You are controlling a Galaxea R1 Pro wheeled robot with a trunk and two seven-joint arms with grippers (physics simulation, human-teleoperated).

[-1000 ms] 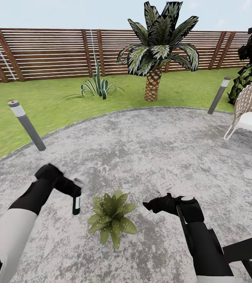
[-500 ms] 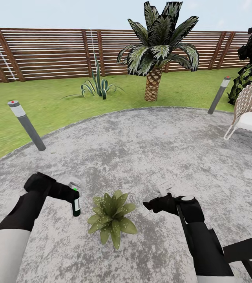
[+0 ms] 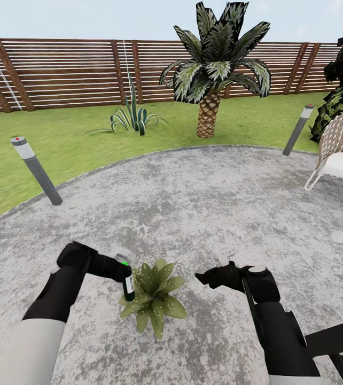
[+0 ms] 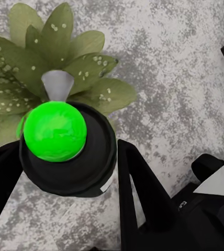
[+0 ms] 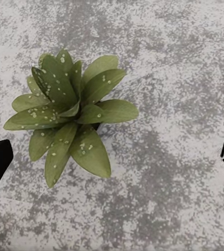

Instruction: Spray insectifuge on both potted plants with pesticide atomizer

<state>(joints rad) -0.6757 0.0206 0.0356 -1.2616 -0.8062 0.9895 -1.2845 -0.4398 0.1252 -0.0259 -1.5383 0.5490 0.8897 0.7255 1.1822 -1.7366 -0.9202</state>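
Note:
My left gripper [image 3: 124, 274] is shut on the pesticide atomizer [image 3: 129, 287], a dark bottle with a white label, held upright. Its button top [image 4: 54, 130] shows bright green. The bottle hangs at the left edge of one potted plant [image 3: 153, 297], whose broad green leaves carry white specks. In the left wrist view my gripper [image 4: 65, 157] clasps the atomizer [image 4: 86, 167], and the pale nozzle [image 4: 57, 84] points over the plant [image 4: 65, 63]. My right gripper [image 3: 210, 270] hovers open just right of the plant. The right wrist view looks down on the plant [image 5: 73, 112] between that gripper's [image 5: 113, 157] wide-apart fingertips. The second potted plant is out of view.
I stand on round grey paving [image 3: 203, 198] ringed by lawn [image 3: 75, 139]. Grey bollards stand at the left [image 3: 35, 168] and right [image 3: 298, 128]. A wicker chair [image 3: 342, 147] is at far right. A palm [image 3: 214, 69], a striped agave [image 3: 133, 115] and the slat fence [image 3: 59, 72] lie beyond.
My left arm has swung right, carrying the atomizer from a hand's width left of the plant to its leaves. The button top has gone from pale to bright green. The right arm stayed put.

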